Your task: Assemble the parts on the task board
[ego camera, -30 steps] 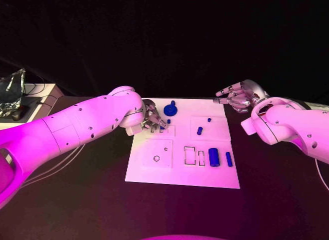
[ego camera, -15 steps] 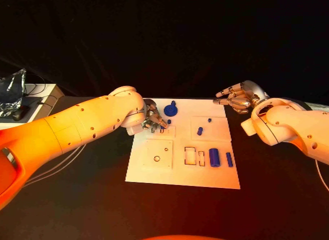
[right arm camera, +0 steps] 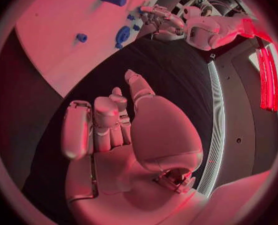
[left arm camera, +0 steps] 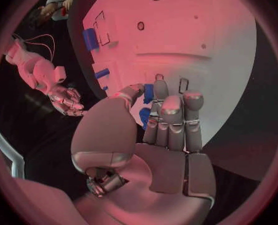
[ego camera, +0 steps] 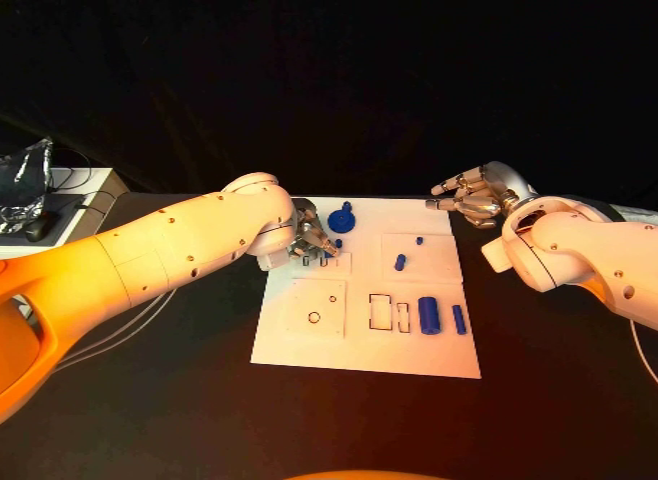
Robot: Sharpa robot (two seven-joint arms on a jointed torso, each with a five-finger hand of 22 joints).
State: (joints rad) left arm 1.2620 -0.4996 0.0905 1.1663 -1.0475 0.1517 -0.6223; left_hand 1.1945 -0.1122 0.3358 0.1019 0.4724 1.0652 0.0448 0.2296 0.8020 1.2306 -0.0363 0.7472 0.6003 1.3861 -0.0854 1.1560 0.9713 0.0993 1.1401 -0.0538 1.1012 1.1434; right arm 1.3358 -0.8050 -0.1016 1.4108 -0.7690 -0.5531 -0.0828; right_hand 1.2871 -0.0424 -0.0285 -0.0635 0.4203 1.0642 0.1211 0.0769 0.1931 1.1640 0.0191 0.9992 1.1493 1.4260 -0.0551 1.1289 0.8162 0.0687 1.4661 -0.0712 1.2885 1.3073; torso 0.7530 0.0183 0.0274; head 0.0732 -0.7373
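the left hand (ego camera: 309, 241) was low over the far left part of the task board (ego camera: 361, 345). its fingers (left arm camera: 170, 116) were bent together around a small blue peg (left arm camera: 148, 93), and it seemed to hold it between thumb and fingers. the right hand (ego camera: 475, 196) hung beside the far right corner of the board, fingers loosely curled, with nothing in it. a blue cylinder (ego camera: 429, 314) and a thin blue bar (ego camera: 459, 319) lay on the near right part. the peg looked hard, light and smooth, i think, so it could slip or tilt; a hold on its sides near the upper end seemed best.
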